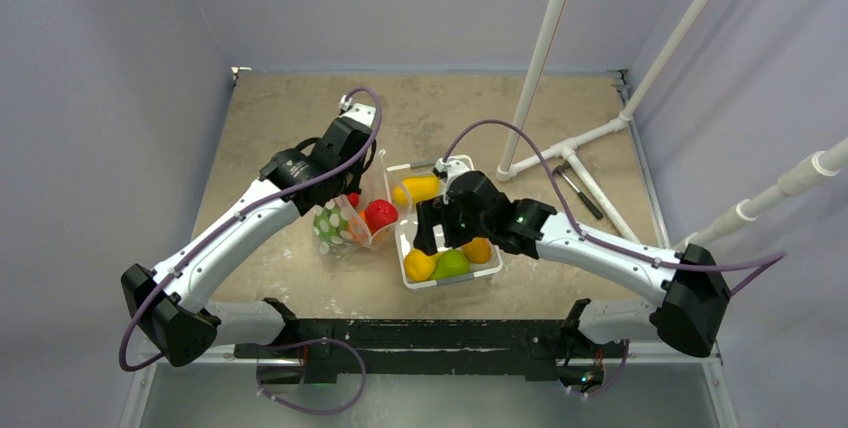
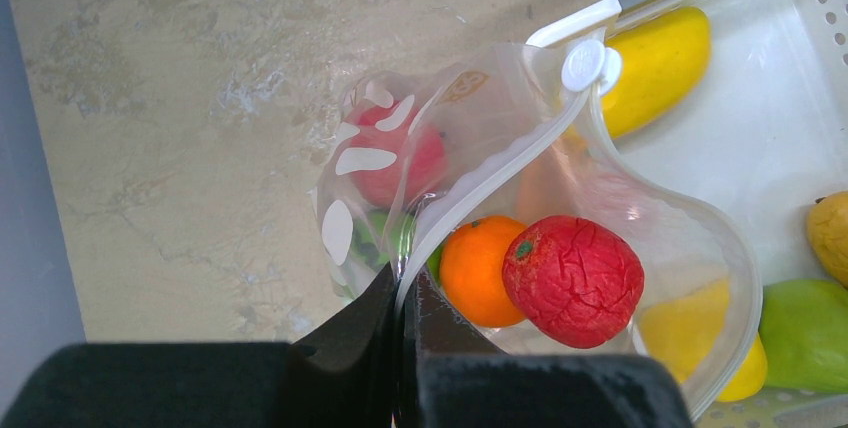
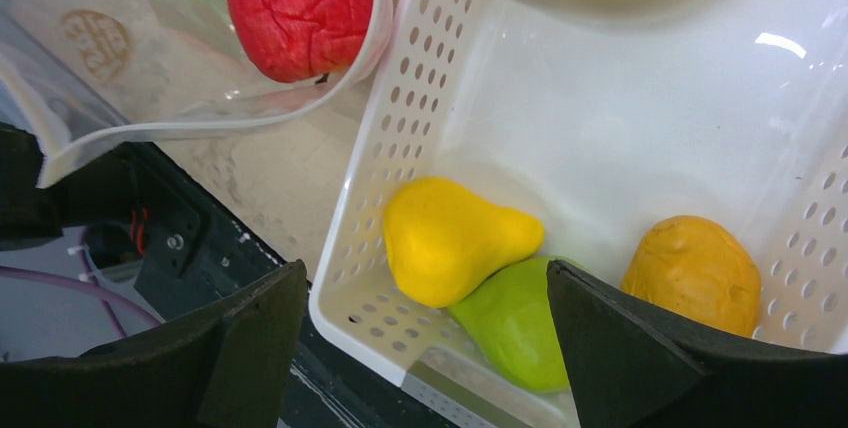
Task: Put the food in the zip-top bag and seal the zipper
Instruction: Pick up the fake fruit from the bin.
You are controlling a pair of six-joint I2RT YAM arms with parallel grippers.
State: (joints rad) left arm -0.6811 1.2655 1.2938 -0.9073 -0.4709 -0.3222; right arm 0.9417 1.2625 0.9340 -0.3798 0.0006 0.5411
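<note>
we pinch the zip-top bag [image 2: 700,248] rim shut in the left gripper [image 2: 400,298], right gripper [image 3: 425,338] wide open over the yellow pear [image 3: 455,238], which could squirt free.

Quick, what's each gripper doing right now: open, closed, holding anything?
Left gripper: closed, pinching the rim of the zip-top bag.
Right gripper: open, holding nothing, over the white tray.

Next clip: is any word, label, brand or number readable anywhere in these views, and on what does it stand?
No text can be read in any view.
On the zip-top bag, a round emblem: too blurred to read.
On the same bag near its slider, an orange mark: too blurred to read.
On the white tray: no markings visible.
</note>
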